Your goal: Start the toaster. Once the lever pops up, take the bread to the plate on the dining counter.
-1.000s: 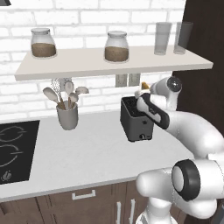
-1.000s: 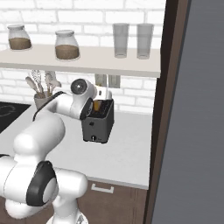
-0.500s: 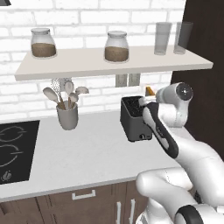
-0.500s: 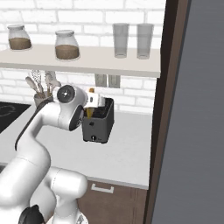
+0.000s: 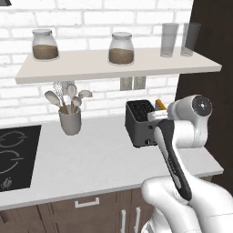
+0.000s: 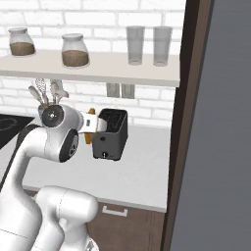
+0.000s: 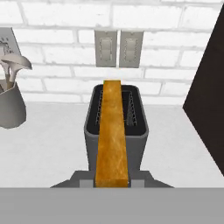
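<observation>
The dark toaster (image 5: 140, 123) (image 6: 112, 135) (image 7: 138, 144) stands on the white worktop by the brick wall, its slots empty. My gripper (image 5: 157, 113) (image 6: 93, 123) (image 7: 112, 180) is shut on the bread (image 5: 159, 103) (image 6: 88, 137) (image 7: 113, 131). The golden slice is held edge-on, clear of the slots and just in front of the toaster on my side. In the hand view the slice runs up from between the fingertips and covers the middle of the toaster. The plate and the dining counter are out of view.
A grey utensil crock (image 5: 70, 120) (image 7: 8, 105) stands left of the toaster, with a black hob (image 5: 13, 159) further left. A shelf (image 5: 118, 68) with jars and glasses hangs low above the toaster. A tall dark cabinet (image 6: 186, 122) closes off the right.
The hand has drawn back from above the toaster toward the robot, carrying the bread with it, and the arm's elbow has swung round. The toaster has stayed put.
</observation>
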Available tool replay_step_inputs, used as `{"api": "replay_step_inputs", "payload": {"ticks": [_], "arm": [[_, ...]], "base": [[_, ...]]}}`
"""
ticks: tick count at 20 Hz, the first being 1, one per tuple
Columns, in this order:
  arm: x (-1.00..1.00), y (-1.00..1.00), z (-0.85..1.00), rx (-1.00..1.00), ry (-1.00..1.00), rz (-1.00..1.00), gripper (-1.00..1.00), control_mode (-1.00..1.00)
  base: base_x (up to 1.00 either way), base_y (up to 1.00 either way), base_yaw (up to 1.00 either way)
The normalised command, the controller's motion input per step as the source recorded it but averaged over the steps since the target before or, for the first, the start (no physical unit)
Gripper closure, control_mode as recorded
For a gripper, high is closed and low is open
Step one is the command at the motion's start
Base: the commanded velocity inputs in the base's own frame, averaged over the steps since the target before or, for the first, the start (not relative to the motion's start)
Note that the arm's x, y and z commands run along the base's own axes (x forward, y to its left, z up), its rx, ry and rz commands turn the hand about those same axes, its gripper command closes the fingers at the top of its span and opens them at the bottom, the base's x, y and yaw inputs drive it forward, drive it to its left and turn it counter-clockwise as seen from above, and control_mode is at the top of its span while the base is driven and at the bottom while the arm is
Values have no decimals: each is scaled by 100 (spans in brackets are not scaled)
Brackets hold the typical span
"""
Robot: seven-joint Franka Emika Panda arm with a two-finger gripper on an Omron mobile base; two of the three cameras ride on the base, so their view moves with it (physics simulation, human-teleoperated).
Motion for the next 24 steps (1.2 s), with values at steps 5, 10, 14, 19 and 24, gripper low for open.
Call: {"api": "replay_step_inputs", "payload": {"ticks": [5, 10, 14, 19, 24], "arm": [[-64, 4, 0, 0, 1, 0, 100, -100], [-48, 4, 0, 0, 0, -1, 100, -100], [-20, 0, 0, 0, 0, 0, 100, -100], [-21, 0, 0, 0, 0, 0, 100, 100], [0, 0, 0, 0, 0, 0, 100, 100]], "base": [[0, 0, 0], [0, 0, 0], [0, 0, 0], [-9, 0, 0], [-79, 4, 4]]}}
